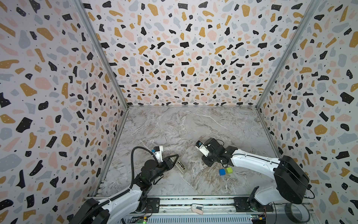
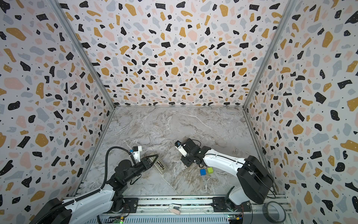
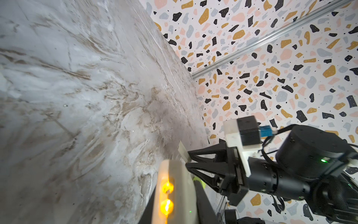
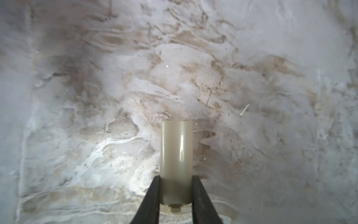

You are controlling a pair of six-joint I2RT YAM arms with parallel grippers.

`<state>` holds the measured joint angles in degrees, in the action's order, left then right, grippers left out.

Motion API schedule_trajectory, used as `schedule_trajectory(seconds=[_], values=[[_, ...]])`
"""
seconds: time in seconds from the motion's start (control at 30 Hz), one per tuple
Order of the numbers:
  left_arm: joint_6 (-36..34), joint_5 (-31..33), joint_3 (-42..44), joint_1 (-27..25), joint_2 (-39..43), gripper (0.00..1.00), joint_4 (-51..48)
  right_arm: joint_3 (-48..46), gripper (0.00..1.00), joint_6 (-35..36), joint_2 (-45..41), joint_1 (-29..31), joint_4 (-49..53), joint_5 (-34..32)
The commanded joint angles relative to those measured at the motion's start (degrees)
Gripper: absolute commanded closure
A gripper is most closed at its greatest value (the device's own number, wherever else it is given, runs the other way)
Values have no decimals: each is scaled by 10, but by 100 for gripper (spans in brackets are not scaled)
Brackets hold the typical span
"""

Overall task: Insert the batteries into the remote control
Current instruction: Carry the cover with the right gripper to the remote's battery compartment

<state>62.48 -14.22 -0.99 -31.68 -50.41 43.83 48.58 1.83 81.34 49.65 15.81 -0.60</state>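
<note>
My left gripper (image 1: pixel 177 161) (image 2: pixel 156 159) is shut on the white remote control (image 1: pixel 181 166) (image 2: pixel 161 166), low over the table at front left. In the left wrist view the remote control (image 3: pixel 182 184) sits between the jaws of the left gripper (image 3: pixel 176 207). Two orange-gold glints (image 3: pixel 167 195) show in its recess, too blurred to tell if they are the batteries. My right gripper (image 4: pixel 176 195) (image 1: pixel 206 162) points down at the marble and is shut on a cream curved cover plate (image 4: pixel 176 151) (image 3: pixel 183 152) with a small tab.
A blue cube (image 1: pixel 222 172) and a green cube (image 1: pixel 229 170) lie side by side under the right forearm. A roll of dark tape (image 1: pixel 296 213) and a small tag (image 1: pixel 196 208) rest on the front rail. Patterned walls close in three sides.
</note>
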Motion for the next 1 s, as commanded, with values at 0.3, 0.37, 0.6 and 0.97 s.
schedule_trajectory(seconds=[0.3, 0.37, 0.6, 0.97], values=[[10, 55, 0, -2, 15, 100, 54, 74, 91, -15, -41, 68, 39, 46], [10, 64, 1, -2, 21, 100, 50, 83, 91, -19, -37, 81, 36, 59], [5, 79, -2, -3, 34, 100, 33, 111, 92, -40, -8, 109, 22, 97], [3, 74, -1, -2, 30, 100, 31, 145, 93, -50, 40, 132, 8, 98]])
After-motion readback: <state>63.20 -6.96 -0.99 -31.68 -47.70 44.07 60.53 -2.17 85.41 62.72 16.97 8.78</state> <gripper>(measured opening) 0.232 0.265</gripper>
